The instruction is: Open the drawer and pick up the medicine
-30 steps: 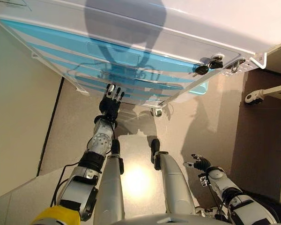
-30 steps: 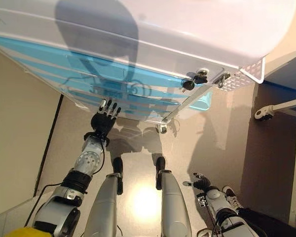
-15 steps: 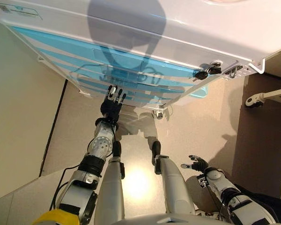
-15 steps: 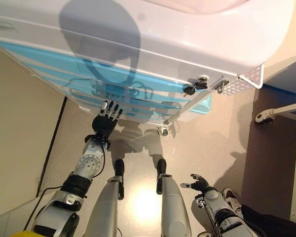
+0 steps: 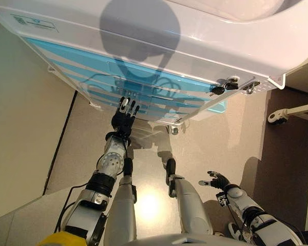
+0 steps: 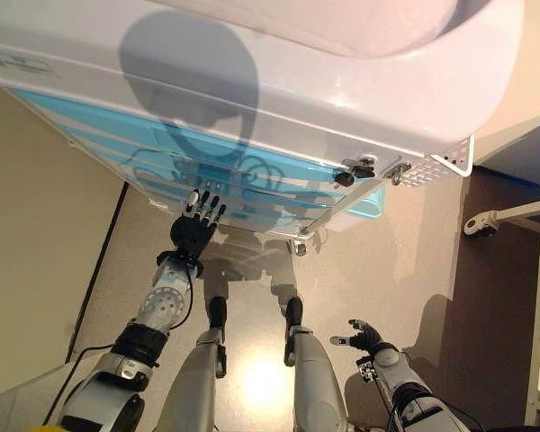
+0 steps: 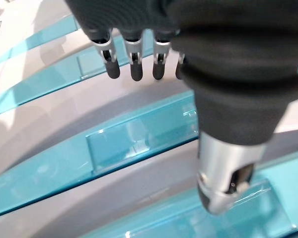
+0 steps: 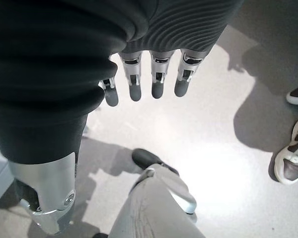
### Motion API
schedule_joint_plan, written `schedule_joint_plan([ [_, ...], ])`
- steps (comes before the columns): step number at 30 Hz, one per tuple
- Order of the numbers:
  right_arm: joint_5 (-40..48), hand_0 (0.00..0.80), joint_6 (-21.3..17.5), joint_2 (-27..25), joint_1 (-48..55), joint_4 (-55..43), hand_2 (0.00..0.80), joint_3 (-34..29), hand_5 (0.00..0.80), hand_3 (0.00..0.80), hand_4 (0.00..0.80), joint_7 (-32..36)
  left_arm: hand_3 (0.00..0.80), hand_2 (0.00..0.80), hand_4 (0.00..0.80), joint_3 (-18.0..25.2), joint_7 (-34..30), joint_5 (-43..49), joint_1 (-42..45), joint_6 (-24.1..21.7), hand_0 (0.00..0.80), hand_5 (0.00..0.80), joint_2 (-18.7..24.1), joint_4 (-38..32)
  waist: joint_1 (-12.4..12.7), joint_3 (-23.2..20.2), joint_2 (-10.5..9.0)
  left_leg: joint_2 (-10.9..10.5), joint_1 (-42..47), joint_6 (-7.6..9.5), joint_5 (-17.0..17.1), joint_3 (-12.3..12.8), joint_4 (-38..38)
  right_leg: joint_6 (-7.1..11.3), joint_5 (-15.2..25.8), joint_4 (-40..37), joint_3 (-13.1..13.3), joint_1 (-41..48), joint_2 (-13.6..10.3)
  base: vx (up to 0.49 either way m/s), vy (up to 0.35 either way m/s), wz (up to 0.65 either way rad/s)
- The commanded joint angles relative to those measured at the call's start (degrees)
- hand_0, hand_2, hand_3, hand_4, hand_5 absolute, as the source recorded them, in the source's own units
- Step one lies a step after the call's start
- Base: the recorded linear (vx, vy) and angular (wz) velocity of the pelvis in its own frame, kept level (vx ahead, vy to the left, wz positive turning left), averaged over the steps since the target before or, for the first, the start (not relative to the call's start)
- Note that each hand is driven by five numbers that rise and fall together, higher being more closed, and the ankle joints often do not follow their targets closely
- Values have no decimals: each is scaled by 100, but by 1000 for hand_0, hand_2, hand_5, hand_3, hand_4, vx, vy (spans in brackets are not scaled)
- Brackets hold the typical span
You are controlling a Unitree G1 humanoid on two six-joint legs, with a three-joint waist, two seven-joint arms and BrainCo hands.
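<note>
A white cart point(image 5: 159, 36) with several blue drawer fronts point(image 5: 72, 59) stands before me, all drawers shut. My left hand point(image 5: 124, 114) reaches up to the lower drawers with fingers straight, open and holding nothing. Up close, its fingertips point(image 7: 134, 73) hover just off a white band between blue fronts, near a recessed blue handle point(image 7: 139, 141). My right hand point(image 5: 217, 181) hangs low at the right over the floor, fingers point(image 8: 156, 89) relaxed and empty. No medicine is visible in any view.
The cart rolls on casters point(image 5: 174, 130), and a key point(image 5: 218, 90) sticks out at its right corner. A dark floor area with a white frame and wheel point(image 5: 275, 116) lies at the right. A person's shoes point(image 8: 293, 158) show on the floor in the right wrist view.
The camera has tilted, so the cart shows lower in view. My left hand has edged slightly closer to the lower drawer fronts. My right hand has risen a little.
</note>
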Motion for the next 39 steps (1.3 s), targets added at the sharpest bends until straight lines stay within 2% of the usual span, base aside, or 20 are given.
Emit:
schedule_joint_plan([
  [1,-48,0,-25,-206,226,16,0,288,0,0,0,-18,0,0,0,39,-714,9,-831,-274,0,0,28,-1227,-50,-435,8,-62,-62,35,-333,-112,306,159,325,-496,-82,177,182,1,-25,5],
  [8,-86,0,-42,-247,272,-32,0,302,0,0,0,25,0,0,0,-62,-875,15,-843,-106,0,0,129,-1322,-45,-418,-9,-49,-69,15,-388,-131,429,131,259,-406,-86,211,185,0,-11,2],
  [9,-85,0,-67,-312,293,-157,0,305,0,0,0,71,0,0,0,-93,-1068,5,-921,36,0,0,290,-1304,-56,-392,-16,-59,-201,7,-458,-122,647,112,217,-270,-75,113,183,-33,-2,0],
  [13,-79,0,-107,-373,274,-202,0,304,0,0,0,109,0,0,0,-78,-1272,-20,-1002,169,0,0,382,-1199,-86,-370,-19,-51,-459,16,-569,-99,971,98,156,-48,-56,-113,180,-48,11,2],
  [17,-94,0,-110,-373,301,-187,0,310,0,0,0,200,0,0,0,-31,-1409,-27,-964,232,0,0,393,-1172,-90,-390,5,-38,-693,39,-660,-79,1210,76,87,186,-16,-345,174,0,10,0],
  [18,-97,0,-110,-371,317,-163,0,308,0,0,0,226,0,0,0,-35,-1430,-4,-948,229,0,0,386,-1194,-72,-404,30,-17,-650,17,-851,-102,1267,99,-75,285,12,-340,199,69,10,-2],
  [20,-142,0,-103,-366,331,-136,0,325,0,0,0,255,0,0,0,-33,-1456,35,-933,183,0,0,353,-1265,-60,-422,45,-1,-726,29,-894,-78,1348,83,-100,377,45,-435,195,15,29,-5],
  [25,-134,0,-129,-349,336,-169,0,364,0,0,0,246,0,0,0,-34,-1427,33,-1032,119,0,0,345,-1201,-75,-465,29,16,-872,31,-905,-82,1425,79,-83,406,40,-580,206,-33,11,-2],
  [29,-57,0,-137,-341,258,-218,0,431,0,0,0,232,0,0,0,-34,-1421,61,-1271,186,0,0,422,-895,-78,-400,-116,35,-1024,22,-803,-105,1314,100,6,348,1,-742,234,-39,-16,-1],
  [30,-56,0,-138,-340,255,-217,0,430,0,0,0,232,147,147,147,-34,-1423,60,-1276,186,147,147,424,-890,-78,-399,-117,35,-1025,22,-801,-105,1313,100,7,347,1,-744,234,-48,-31,-2],
  [31,-42,0,-138,-318,244,-224,0,445,0,0,0,236,430,430,430,-29,-1405,87,-1314,177,430,430,431,-845,-76,-376,-159,46,-1043,18,-785,-112,1293,108,24,315,-22,-743,232,0,0,0],
  [33,20,0,-131,-272,224,-188,0,466,0,0,0,229,621,621,621,-57,-1355,137,-1408,151,621,621,420,-722,-77,-333,-224,60,-1081,9,-752,-140,1259,126,55,260,-60,-751,233,-12,-45,4],
  [34,41,0,-125,-242,211,-138,0,477,0,0,0,221,800,800,800,-71,-1342,165,-1448,157,800,800,419,-672,-81,-313,-249,59,-1112,5,-744,-152,1266,128,61,251,-74,-760,231,-4,-32,7],
  [39,104,0,-124,-210,134,-14,0,492,0,0,0,186,800,800,800,-141,-1303,309,-1605,176,800,800,365,-401,-108,-246,-298,48,-1183,-3,-718,-165,1265,136,73,226,-97,-816,241,0,-6,2],
])
